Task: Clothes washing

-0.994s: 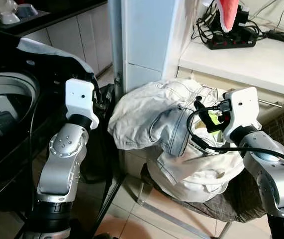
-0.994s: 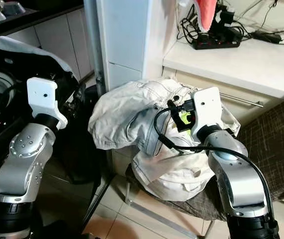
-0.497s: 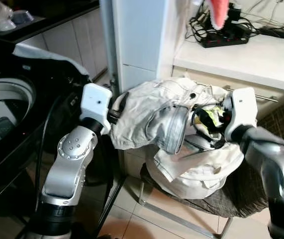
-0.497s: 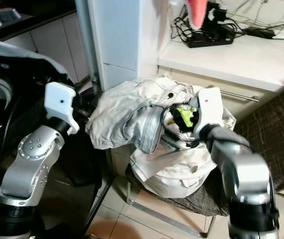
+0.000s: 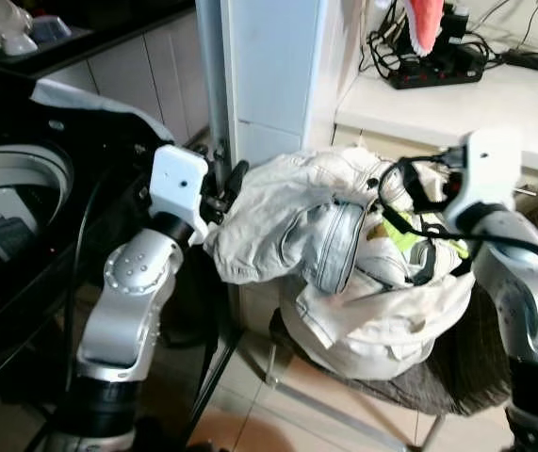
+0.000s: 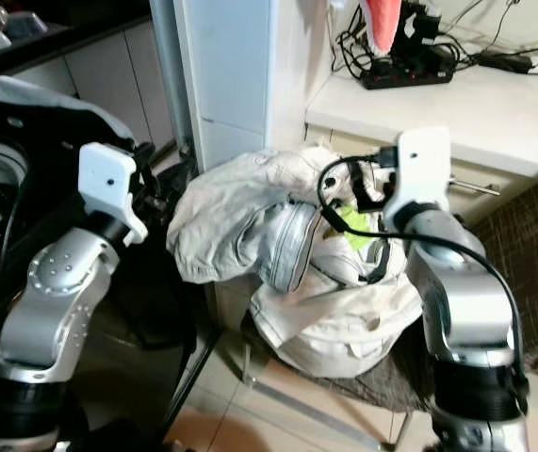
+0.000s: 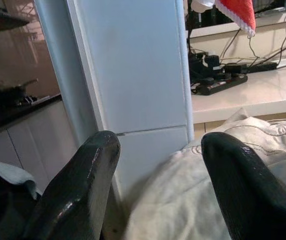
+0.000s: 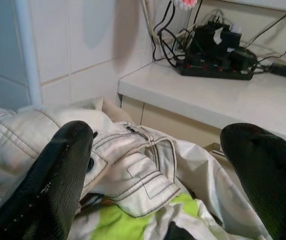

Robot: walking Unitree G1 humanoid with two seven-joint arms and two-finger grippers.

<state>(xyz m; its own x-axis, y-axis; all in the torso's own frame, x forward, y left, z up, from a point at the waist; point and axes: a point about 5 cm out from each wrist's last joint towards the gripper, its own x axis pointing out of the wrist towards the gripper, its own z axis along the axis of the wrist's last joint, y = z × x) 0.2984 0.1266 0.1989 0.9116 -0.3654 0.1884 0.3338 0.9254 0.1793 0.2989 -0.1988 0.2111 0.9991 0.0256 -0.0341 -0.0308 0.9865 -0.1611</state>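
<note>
A big pile of clothes [image 5: 344,273] sits heaped on a chair seat [image 5: 438,386], right in front of the white cupboard and next to the tall white post. Most of the pile is cream-white cloth with dark stitching, all crumpled and folded over itself, and one pale grey-blue piece [image 5: 330,240] hangs down the front. A bit of bright green cloth [image 5: 402,243] peeks out near the top of the heap.
</note>
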